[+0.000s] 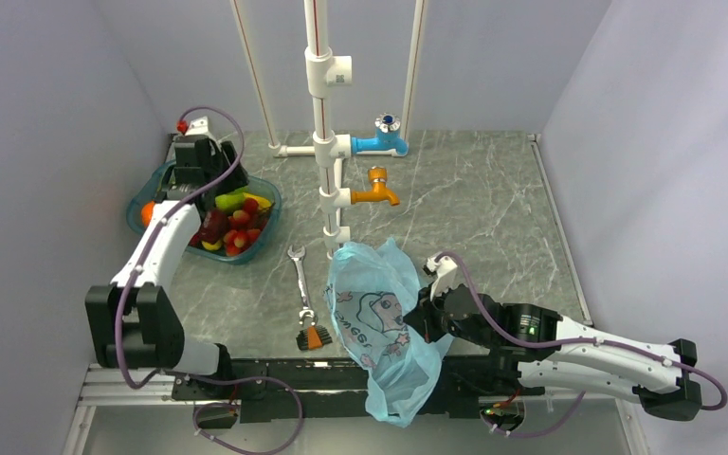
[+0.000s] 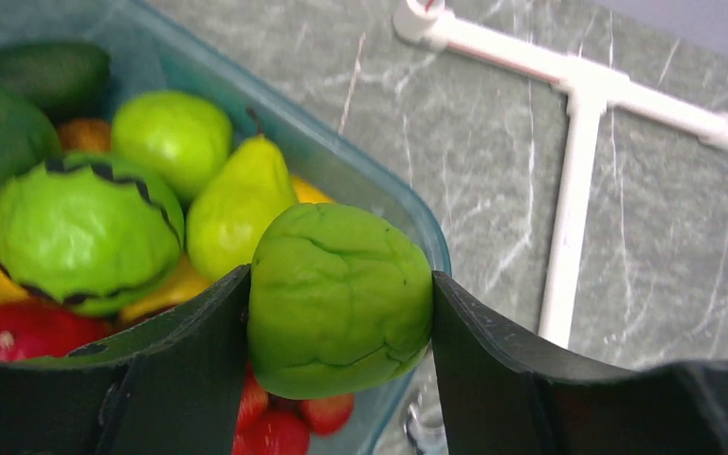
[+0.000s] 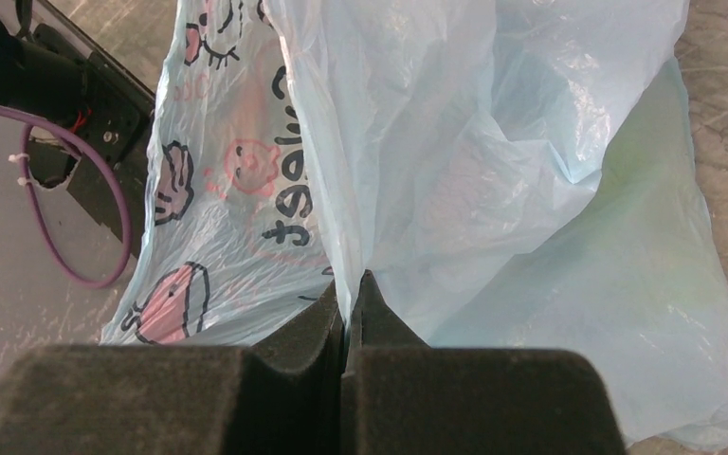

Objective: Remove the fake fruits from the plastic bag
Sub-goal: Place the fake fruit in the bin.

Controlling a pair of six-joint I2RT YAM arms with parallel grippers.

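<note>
**Left gripper.** The left gripper (image 2: 339, 286) is partly open. Its two fingers clamp a round green fruit (image 2: 341, 322) with a wrinkled, glossy skin, each finger touching one side. The fruit hangs above the back rim of the teal basket (image 2: 336, 156).

**Basket contents.** The basket sits at the far left of the table (image 1: 493, 218). The left wrist view shows the following in it:
- a green pear (image 2: 237, 204), just behind the held fruit
- a smooth light-green fruit (image 2: 172, 133)
- a lumpy green fruit with black zigzag lines (image 2: 85, 232)
- red strawberries (image 2: 280, 431), below the held fruit

In the top view an orange fruit (image 1: 147, 213) is at the left rim of the basket. It cannot be told whether this fruit lies inside or outside.

**Right gripper.** The right gripper (image 3: 349, 294) is fully closed. A fold of the plastic bag (image 3: 493, 171) is pinched between its fingertips.

**Bag.** The bag is light blue, crinkled and printed with cartoon faces and dark lettering. It is at the near centre of the table, just left of the right gripper. Its lower end drapes over the near edge onto the arm mounting rail (image 1: 275, 384). A faint green tint shows through the film on the right. What is inside cannot be told.

**Surroundings.**
- A wrench (image 1: 299, 280) and a small orange-and-black tool (image 1: 315, 336) lie just left of the bag.
- A white pipe stand (image 1: 322, 142) carries a blue tap (image 1: 384, 140) and an orange tap (image 1: 376, 190) on the far side of the bag.
</note>
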